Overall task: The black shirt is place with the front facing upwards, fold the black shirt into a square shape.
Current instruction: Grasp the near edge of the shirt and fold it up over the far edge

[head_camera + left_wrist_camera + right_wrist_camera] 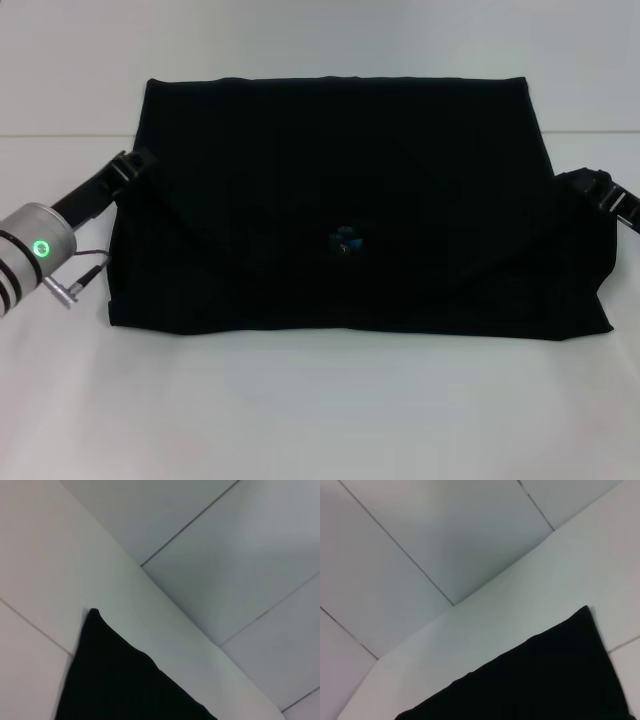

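Two claws are seen at the black shirt [340, 200] on the bench [320, 410]: left claw [135, 163], right claw [585, 185]; the left grips it; whether the right grips cannot be told.

Large black cloth shirt [340, 200] spread on white worktop [320, 420], between left end effector [135, 165] and right end effector [590, 185], touching both.

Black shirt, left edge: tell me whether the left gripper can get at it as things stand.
Probably yes. The left gripper sits right against the black shirt at its left edge on the table, with nothing lying between them.
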Robot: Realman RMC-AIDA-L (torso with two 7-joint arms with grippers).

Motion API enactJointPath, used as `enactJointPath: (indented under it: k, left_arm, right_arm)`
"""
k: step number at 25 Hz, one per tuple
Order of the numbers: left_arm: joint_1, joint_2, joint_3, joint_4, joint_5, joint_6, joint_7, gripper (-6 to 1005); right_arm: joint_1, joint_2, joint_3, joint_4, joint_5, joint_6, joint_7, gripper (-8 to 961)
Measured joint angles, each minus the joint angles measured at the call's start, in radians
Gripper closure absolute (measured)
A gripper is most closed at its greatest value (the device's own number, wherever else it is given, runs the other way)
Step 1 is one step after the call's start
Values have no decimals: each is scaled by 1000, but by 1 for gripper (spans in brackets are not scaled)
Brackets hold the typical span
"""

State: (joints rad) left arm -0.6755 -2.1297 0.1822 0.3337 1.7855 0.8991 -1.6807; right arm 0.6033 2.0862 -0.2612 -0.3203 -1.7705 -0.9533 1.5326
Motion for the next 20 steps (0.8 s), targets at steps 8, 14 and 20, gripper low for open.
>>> enactJointPath:
  k: [8, 14, 20]
  left_arm:
    - [1, -7, 2, 2, -3, 9, 14, 775]
    - [21, -4, 1, 11, -3, 7, 12, 537]
    - [48, -3, -4, 12, -3, 4, 12, 333]
  right_arm:
    - [-29, -4, -13, -8, -1, -34, -2, 818]
    - [-53, -13, -13, -9, 1, -50, 5, 576]
    - [-61, -22, -57, -10, -7, -46, 16, 335]
